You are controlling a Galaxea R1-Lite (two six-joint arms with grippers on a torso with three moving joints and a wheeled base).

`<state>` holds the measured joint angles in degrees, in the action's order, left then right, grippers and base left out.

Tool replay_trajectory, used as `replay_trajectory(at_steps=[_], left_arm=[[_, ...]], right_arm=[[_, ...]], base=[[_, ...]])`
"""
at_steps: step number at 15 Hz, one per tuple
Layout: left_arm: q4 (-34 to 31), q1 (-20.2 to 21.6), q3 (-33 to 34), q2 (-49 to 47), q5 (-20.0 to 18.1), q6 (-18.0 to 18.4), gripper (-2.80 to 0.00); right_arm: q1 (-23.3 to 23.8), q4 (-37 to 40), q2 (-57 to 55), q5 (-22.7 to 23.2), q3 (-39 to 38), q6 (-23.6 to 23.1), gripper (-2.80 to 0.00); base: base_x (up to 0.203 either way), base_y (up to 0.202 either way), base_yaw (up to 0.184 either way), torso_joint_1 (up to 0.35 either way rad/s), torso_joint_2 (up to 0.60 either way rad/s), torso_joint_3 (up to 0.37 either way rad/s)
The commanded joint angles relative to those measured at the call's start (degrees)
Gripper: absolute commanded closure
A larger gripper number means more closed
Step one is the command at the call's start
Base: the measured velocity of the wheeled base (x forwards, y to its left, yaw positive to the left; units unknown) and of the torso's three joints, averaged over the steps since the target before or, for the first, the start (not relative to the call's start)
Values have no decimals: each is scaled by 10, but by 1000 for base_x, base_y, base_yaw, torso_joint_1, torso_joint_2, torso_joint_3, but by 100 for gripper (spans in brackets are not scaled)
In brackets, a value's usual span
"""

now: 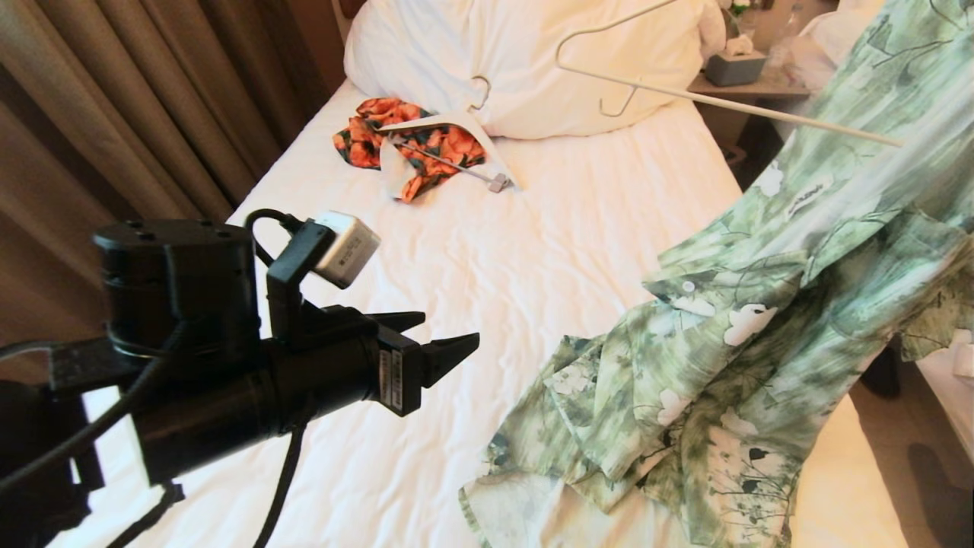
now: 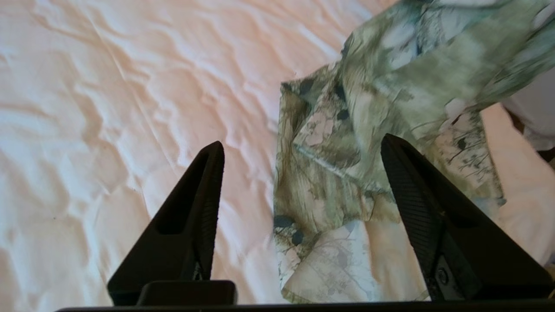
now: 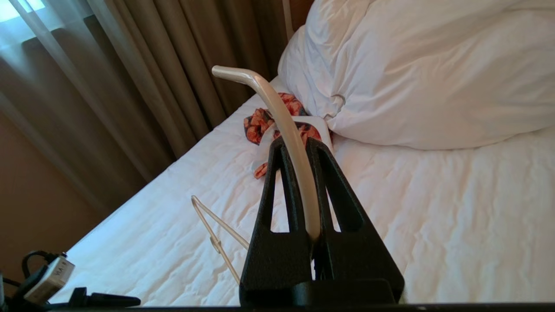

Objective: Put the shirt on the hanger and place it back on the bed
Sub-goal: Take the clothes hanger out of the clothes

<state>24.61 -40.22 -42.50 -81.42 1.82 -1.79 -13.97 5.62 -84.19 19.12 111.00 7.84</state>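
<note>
The green and white flower-print shirt (image 1: 761, 320) hangs off the right end of the thin cream hanger (image 1: 730, 103), held high at the right. Its lower part trails onto the bed (image 1: 472, 251). My right gripper is outside the head view. In the right wrist view the right gripper (image 3: 297, 145) is shut on the hanger's curved hook (image 3: 284, 125), and a hanger corner (image 3: 204, 212) shows below. My left gripper (image 1: 449, 329) hovers open above the sheet, left of the shirt. In its wrist view the left gripper (image 2: 302, 141) holds nothing, with the shirt's hem (image 2: 329, 182) lying beyond it.
A small orange-and-black garment (image 1: 426, 144) on a broad white clip hanger (image 1: 449, 122) lies by the big pillow (image 1: 517, 53). Brown curtains (image 1: 137, 99) run along the bed's left side. A nightstand with a tissue box (image 1: 734, 68) and another bed (image 1: 951, 380) stand at the right.
</note>
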Motion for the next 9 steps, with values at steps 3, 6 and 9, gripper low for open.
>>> replay_trajectory(at_steps=[3,6,9], left_arm=[[4,-45,-26,36,9,-10,-280],[5,-68,-62,0,61,-17,-280],[1,-67,-79,-8,61,-20,-280]], right_arm=[[-5,-2,9,1,-6,1,0],[-19,-3,9,1,-29,4,0],[-38,-68,7,3,-68,26,0]], base=[[0,0,0,0,0,0],[0,0,0,0,0,0],[0,0,0,0,0,0]])
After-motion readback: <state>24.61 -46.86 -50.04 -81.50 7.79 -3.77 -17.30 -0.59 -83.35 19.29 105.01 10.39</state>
